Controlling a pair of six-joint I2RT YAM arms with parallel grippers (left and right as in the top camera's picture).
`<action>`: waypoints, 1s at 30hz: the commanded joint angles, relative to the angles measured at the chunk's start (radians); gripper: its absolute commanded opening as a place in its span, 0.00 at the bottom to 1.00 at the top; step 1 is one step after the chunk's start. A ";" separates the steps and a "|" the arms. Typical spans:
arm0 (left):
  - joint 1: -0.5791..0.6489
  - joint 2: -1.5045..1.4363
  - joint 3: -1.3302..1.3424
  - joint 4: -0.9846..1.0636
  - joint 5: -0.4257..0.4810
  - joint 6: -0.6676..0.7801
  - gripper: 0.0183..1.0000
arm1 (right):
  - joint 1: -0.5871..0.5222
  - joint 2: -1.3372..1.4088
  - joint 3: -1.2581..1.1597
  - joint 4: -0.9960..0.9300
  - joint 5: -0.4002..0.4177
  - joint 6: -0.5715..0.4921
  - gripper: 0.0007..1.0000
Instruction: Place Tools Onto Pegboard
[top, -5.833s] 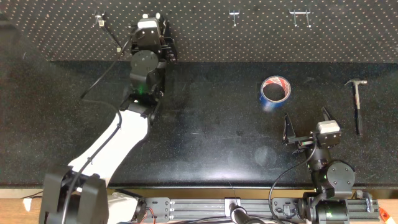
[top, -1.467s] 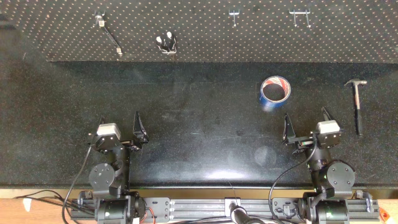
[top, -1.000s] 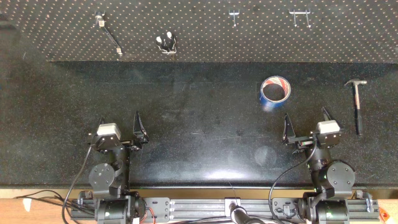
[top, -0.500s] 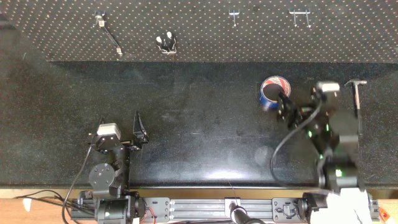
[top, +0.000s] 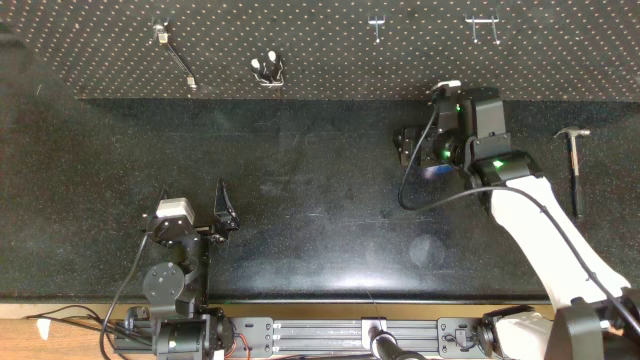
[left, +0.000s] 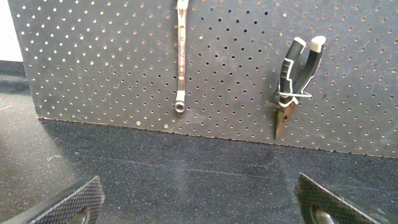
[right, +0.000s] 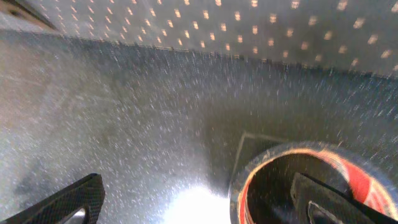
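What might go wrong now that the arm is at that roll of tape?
1. The tape sits off to one side of the open right end effector, with one finger seemingly inside the roll. Closing might nudge it away rather than grip it.
2. The free hooks look small, so the roll might miss one and drop.
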 joint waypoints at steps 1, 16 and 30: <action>0.005 -0.005 -0.002 -0.008 0.004 0.013 1.00 | 0.004 0.079 0.067 -0.087 0.050 -0.018 0.98; 0.005 -0.005 -0.002 -0.008 0.004 0.013 1.00 | 0.011 0.233 0.192 -0.263 0.134 -0.053 0.98; 0.005 -0.005 -0.002 -0.008 0.004 0.013 1.00 | 0.023 0.263 0.192 -0.261 0.138 -0.131 0.07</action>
